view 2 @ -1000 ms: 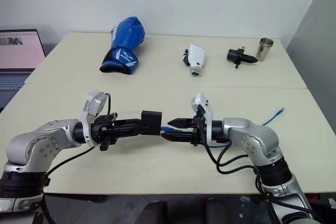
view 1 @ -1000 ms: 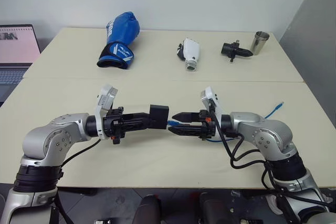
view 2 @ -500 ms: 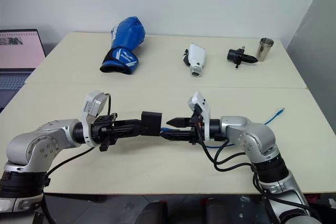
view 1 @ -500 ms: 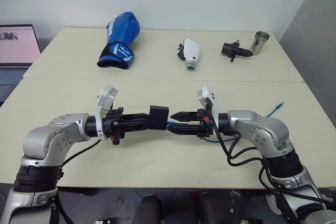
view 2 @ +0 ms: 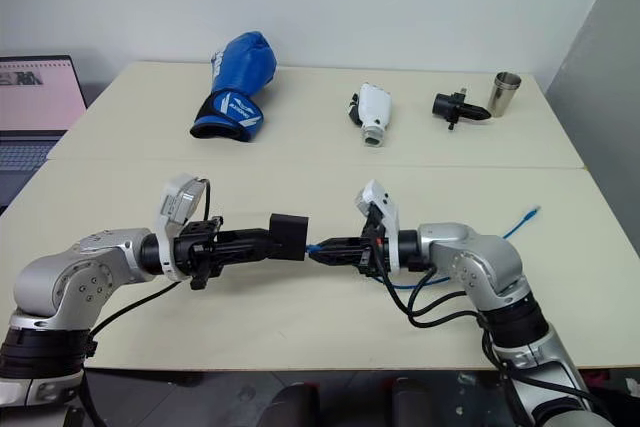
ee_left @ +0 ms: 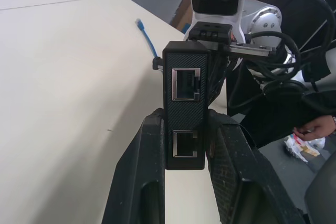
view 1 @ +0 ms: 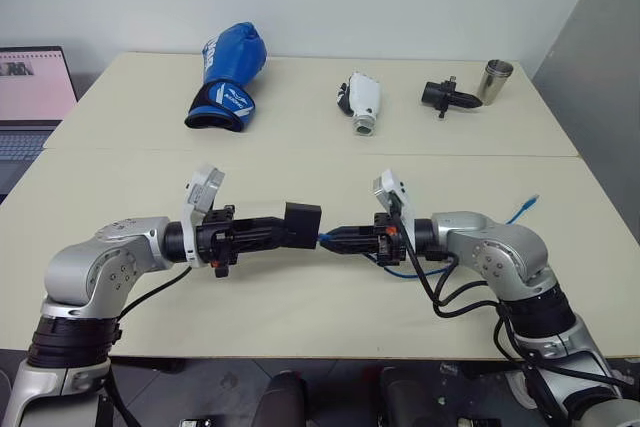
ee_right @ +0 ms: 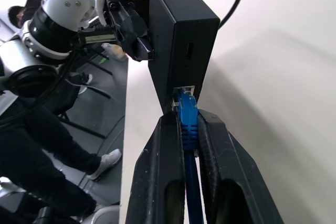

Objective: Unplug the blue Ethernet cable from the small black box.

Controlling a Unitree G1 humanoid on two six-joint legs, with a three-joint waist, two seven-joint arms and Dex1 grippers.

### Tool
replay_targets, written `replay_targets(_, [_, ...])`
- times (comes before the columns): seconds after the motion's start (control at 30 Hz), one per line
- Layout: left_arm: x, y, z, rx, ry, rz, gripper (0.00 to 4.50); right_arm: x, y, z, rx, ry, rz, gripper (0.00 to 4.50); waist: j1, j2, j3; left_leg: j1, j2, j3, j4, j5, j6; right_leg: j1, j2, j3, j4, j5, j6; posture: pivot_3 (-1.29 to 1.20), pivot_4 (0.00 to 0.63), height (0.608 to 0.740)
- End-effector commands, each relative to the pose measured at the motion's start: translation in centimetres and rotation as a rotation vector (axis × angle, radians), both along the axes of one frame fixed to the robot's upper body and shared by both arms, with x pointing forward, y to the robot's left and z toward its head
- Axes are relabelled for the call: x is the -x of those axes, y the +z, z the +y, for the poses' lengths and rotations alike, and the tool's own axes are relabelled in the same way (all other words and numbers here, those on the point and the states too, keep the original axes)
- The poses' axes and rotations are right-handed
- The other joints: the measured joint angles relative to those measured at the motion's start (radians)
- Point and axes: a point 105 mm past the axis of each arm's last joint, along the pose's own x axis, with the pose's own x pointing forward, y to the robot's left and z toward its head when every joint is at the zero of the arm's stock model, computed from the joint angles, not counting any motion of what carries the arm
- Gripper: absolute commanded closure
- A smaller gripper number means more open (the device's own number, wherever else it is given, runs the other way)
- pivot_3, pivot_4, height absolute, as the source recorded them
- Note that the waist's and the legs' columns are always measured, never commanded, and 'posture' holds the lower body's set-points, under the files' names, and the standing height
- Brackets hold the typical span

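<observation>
Currently:
Small black box (ee_right: 181, 30): matte, flat, held above table's near middle; left gripper (view 1: 285, 228) clamps it.
Blue Ethernet cable (ee_right: 188, 124): plugged into box; right gripper (view 1: 335, 239) pinches its plug boot.

The bench (view 1: 300, 317) is seen from above by both head views, facing forward and down. Close wrist views are aimed along each end effector toward the other; the small black box (ee_left: 184, 111) is shared by all.
</observation>
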Motion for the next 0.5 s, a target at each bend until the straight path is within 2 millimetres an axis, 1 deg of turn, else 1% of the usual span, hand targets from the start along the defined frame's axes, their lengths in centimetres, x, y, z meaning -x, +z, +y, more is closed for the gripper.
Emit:
replay_targets(0.03, [0.46,0.32,-0.30,-0.016,-0.041,-0.030,3.73,0.41,1.19,0.14,-0.022,0.044,-0.014,4.45,0.000,0.000,0.000,0.000,0.000,0.000,0.000,0.000,0.000,0.000,0.000,0.000,0.000,0.000,0.000,0.00,0.150,0.740])
replay_targets(0.27, [0.51,0.36,-0.41,-0.012,-0.052,-0.030,3.73,0.61,1.35,0.04,-0.020,0.066,-0.009,4.45,0.000,0.000,0.000,0.000,0.000,0.000,0.000,0.000,0.000,0.000,0.000,0.000,0.000,0.000,0.000,0.00,0.150,0.740])
replay_targets(0.37, [0.45,0.45,-0.45,-0.005,-0.050,-0.028,3.73,0.65,1.76,0.15,-0.049,0.064,-0.010,4.45,0.000,0.000,0.000,0.000,0.000,0.000,0.000,0.000,0.000,0.000,0.000,0.000,0.000,0.000,0.000,0.00,0.150,0.740])
replay_targets(0.43, [0.43,0.45,-0.45,-0.004,-0.049,-0.028,3.73,0.88,1.86,0.17,-0.054,0.075,-0.012,3.74,0.000,0.000,0.000,0.000,0.000,0.000,0.000,0.000,0.000,0.000,0.000,0.000,0.000,0.000,0.000,0.00,0.150,0.740])
replay_targets(0.47, [0.45,0.46,-0.44,-0.003,-0.048,-0.027,3.73,1.00,1.86,0.20,-0.053,0.076,-0.013,3.61,0.000,0.000,0.000,0.000,0.000,0.000,0.000,0.000,0.000,0.000,0.000,0.000,0.000,0.000,0.000,0.00,0.150,0.740])
replay_targets(0.5, [0.45,0.48,-0.43,0.000,-0.046,-0.026,3.73,1.15,1.85,0.22,-0.052,0.079,-0.013,3.39,0.000,0.000,0.000,0.000,0.000,0.000,0.000,0.000,0.000,0.000,0.000,0.000,0.000,0.000,0.000,0.00,0.150,0.740])
